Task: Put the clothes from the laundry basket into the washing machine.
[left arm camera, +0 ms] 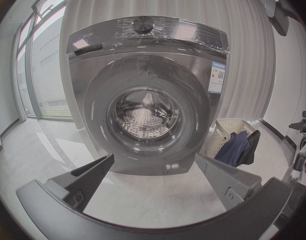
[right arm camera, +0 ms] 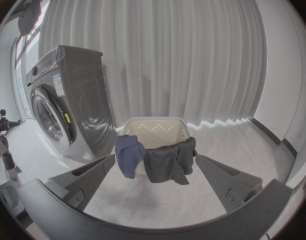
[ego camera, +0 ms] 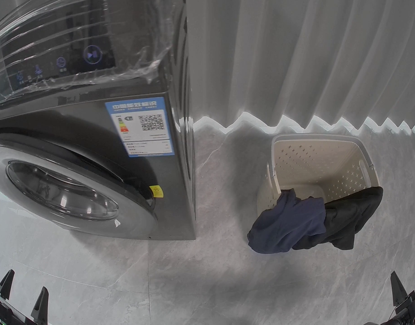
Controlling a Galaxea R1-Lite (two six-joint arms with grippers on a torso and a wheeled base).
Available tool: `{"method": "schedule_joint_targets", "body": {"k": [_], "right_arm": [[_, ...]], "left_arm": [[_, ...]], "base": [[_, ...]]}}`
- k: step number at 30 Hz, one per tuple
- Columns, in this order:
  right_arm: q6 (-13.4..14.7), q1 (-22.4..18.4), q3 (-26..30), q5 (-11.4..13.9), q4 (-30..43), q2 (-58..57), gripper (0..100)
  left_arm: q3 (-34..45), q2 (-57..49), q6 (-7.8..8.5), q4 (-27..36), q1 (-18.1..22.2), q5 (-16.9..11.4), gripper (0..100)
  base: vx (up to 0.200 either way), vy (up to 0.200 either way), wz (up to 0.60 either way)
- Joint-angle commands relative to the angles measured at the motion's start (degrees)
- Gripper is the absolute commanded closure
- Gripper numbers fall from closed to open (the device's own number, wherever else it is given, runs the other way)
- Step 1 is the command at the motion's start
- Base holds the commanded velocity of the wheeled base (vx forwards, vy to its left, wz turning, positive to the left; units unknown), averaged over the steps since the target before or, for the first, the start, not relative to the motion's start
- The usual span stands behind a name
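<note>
on the washing machine [ego camera: 76, 123] front, a blue label [ego camera: 139, 127]; left jaws spread, right jaws spread.

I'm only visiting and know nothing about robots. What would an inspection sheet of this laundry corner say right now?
Surface: grey stone-look floor.
Job's things: washing machine, its round door shut; laundry basket on the floor to the machine's right; navy garment and black garment hang over its near rim, touching.
Clutter: nothing seen.
Claws: left claw open, low, facing the machine; right claw open, low, facing the basket; neither holds anything.
Cables: nothing seen.
Surroundings: white curtain behind; plastic film over the machine's control panel; window beyond the machine.
</note>
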Motion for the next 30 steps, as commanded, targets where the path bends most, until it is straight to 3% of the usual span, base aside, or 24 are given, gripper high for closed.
{"method": "schedule_joint_targets", "body": {"k": [1, 30], "right_arm": [[-0.04, -0.02, 1.01, 0.01, 0.06, -0.93, 0], [-0.04, -0.02, 1.01, 0.01, 0.06, -0.93, 0]], "left_arm": [[1.01, -0.95, -0.02, -0.13, 0.01, 0.01, 0], [1.01, -0.95, -0.02, -0.13, 0.01, 0.01, 0]], "base": [[0.0, 0.2, 0.0], [0.0, 0.2, 0.0]]}}
